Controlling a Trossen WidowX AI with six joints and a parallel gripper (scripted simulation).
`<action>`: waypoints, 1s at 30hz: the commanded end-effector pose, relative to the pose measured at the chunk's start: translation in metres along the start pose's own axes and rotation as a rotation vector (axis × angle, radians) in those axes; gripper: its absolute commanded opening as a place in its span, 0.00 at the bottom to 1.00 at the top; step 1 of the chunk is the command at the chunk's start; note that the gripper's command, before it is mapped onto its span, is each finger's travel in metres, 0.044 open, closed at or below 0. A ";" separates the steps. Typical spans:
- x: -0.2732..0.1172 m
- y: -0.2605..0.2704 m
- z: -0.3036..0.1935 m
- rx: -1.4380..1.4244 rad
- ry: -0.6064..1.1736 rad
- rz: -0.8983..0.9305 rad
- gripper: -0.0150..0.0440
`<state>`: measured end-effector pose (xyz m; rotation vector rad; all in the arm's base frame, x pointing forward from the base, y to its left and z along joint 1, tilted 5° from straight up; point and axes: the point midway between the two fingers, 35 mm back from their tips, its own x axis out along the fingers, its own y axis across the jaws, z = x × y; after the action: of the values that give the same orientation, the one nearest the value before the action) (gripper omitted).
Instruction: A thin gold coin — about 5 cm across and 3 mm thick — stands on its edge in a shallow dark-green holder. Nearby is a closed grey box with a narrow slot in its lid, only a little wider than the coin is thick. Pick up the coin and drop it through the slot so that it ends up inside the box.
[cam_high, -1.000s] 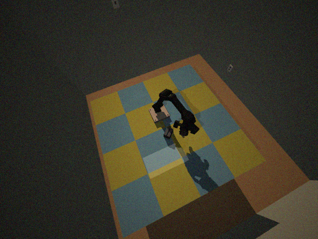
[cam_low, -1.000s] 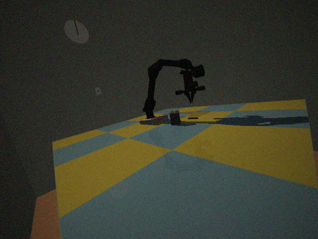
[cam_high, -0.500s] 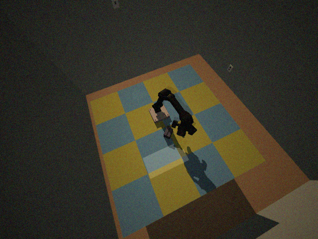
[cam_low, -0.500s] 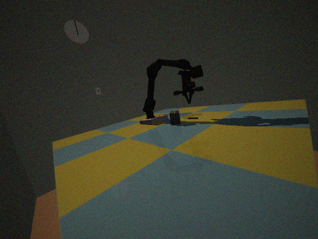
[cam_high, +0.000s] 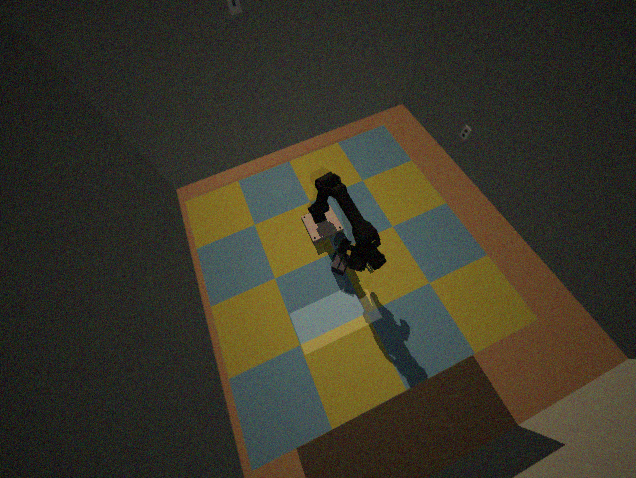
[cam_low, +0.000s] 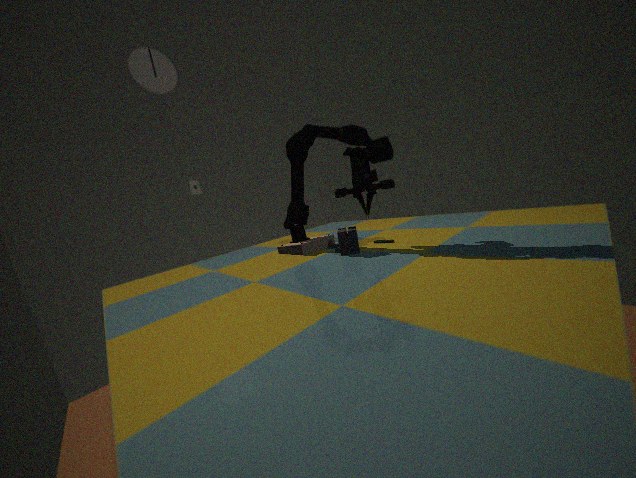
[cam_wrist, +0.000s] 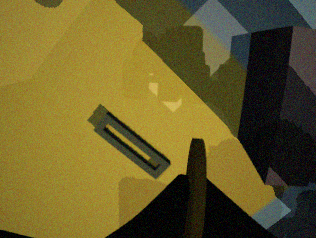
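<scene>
While the gripper (cam_low: 367, 209) is hanging above the tabletop (cam_low: 462, 287), it is clamping the coin (cam_wrist: 193, 207) edge-on betw. its fingers; the wrist view is showing the coin as a thin dark-gold strip rising from the bottom of the frame. The holder (cam_wrist: 129, 140) is lying empty below on a yellow square, a narrow green frame w/ a yellow gap in it. The grey box (cam_low: 348, 240) is sitting near the arm's base, to the right side in the wrist view.

Handling, as a judgement: the coin is looking thin, rigid, light and prob. slick, so it is likely to pivot or slip if pinched off-centre. Best hold is flat on both faces, high enough that the lower half is staying free to enter the slot. With so little slack in the slot, any tilt is going to jam it on the lid.

Views: only the wrist cam is showing the coin and the vacant holder clearly. The exterior view is giving the gripper's height over the tabletop and the holder (cam_low: 383, 240) as a small dark mark, but no coin. The top view is showing the arm's (cam_high: 354, 221) layout only; slot not discernible anywhere.
</scene>
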<state>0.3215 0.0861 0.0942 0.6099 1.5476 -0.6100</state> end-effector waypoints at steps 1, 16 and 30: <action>-0.002 -0.009 0.005 -0.003 -0.007 0.003 0.25; -0.001 -0.045 0.019 -0.003 -0.008 0.000 0.25; 0.002 -0.075 0.027 -0.003 -0.008 -0.004 0.25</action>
<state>0.2903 0.0177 0.0919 0.6063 1.5484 -0.6172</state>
